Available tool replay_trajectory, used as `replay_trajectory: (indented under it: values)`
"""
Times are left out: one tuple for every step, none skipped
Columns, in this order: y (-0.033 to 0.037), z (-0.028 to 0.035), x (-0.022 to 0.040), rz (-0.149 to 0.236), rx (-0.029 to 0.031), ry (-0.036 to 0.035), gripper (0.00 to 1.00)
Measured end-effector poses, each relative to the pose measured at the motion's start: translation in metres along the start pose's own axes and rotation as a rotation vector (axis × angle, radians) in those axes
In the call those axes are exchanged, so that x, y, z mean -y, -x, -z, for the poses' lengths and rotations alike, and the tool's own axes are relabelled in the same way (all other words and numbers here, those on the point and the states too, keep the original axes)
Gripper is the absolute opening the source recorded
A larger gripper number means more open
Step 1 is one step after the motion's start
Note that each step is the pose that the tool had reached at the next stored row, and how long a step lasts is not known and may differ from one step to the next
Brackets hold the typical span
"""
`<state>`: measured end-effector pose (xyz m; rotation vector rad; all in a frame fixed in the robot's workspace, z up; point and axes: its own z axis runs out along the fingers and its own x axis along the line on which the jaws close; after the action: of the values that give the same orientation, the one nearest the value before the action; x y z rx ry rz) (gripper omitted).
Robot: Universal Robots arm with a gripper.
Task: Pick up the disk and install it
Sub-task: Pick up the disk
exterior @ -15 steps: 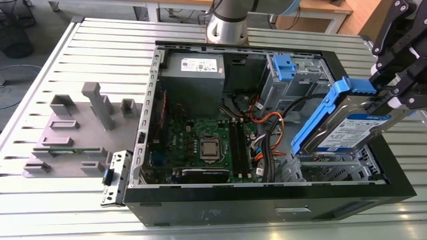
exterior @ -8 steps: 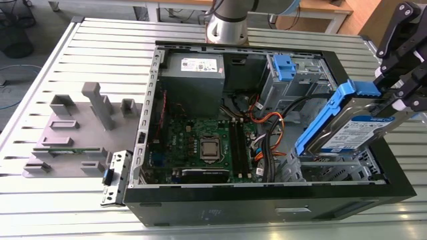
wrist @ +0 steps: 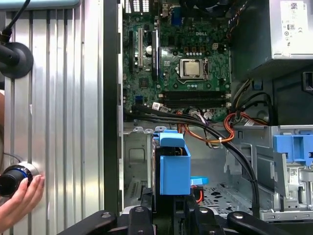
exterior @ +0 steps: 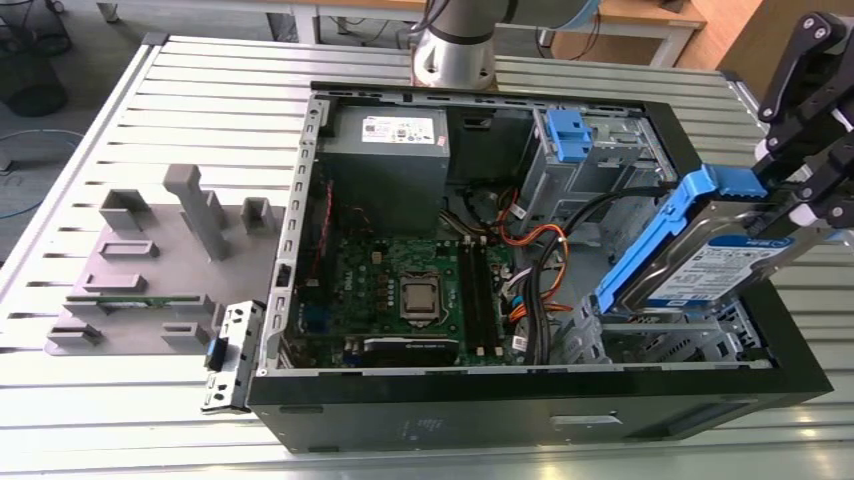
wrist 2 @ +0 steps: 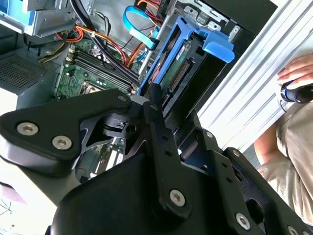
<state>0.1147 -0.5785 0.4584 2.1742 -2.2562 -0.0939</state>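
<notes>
The disk (exterior: 707, 250) is a silver drive with a white-and-blue label and blue side rails. It hangs tilted on edge over the metal drive cage (exterior: 667, 340) at the exterior view's right front corner of the open computer case (exterior: 534, 385). My black gripper (exterior: 798, 212) is shut on the disk's upper end. In the second wrist view the disk (wrist 2: 181, 63) sticks out past the gripper (wrist 2: 156, 105), connector side showing. In the first wrist view the disk's blue end (wrist: 173, 166) points down into the case, just ahead of the gripper (wrist: 171, 208).
Inside the case lie the motherboard (exterior: 414, 290), a grey power supply (exterior: 387, 150), bundled cables (exterior: 534, 250) and another blue caddy (exterior: 567, 135). A grey fixture (exterior: 147, 260) stands on the slatted table at the exterior view's left. A person's hand (wrist: 19, 196) rests on a knob beside the case.
</notes>
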Motion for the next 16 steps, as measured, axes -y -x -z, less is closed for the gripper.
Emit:
replay_trajectory:
  values:
    - [0.0,-0.0001,0.0004,0.0,0.0,0.0,0.35]
    - [0.0,-0.0003,0.0009,0.0,0.0,0.0,0.35]
    - [0.0,-0.0006,0.0011,0.0,0.0001,0.0,0.35]
    - [0.0,-0.001,0.0011,0.0,0.0002,0.0,0.35]
    - [0.0,-0.0014,0.0011,0.0,0.0002,0.0,0.35]
    - [0.0,-0.0017,0.0012,0.0,0.0001,0.0,0.35]
    - [-0.0001,-0.0023,0.0012,0.0,0.0002,0.0,0.35]
    - [-0.0001,-0.003,0.0013,0.0,0.0002,0.0,0.35]
    - [-0.0001,-0.0035,0.0013,0.0,0.0002,0.0,0.35]
    - [-0.0001,-0.004,0.0013,0.0,0.0001,0.0,0.35]
    - [-0.0001,-0.0046,0.0013,0.0,0.0001,0.0,0.35]
    - [-0.0002,-0.0052,0.0014,0.0,0.0001,0.0,0.35]
    - [-0.0002,-0.0055,0.0014,0.0,0.0001,0.0,0.35]
    - [-0.0002,-0.0056,0.0014,0.0,0.0,0.0,0.35]
    - [-0.0002,-0.0058,0.0014,0.0,0.0,0.0,0.35]
    - [-0.0002,-0.0062,0.0014,0.0,0.0001,0.0,0.35]
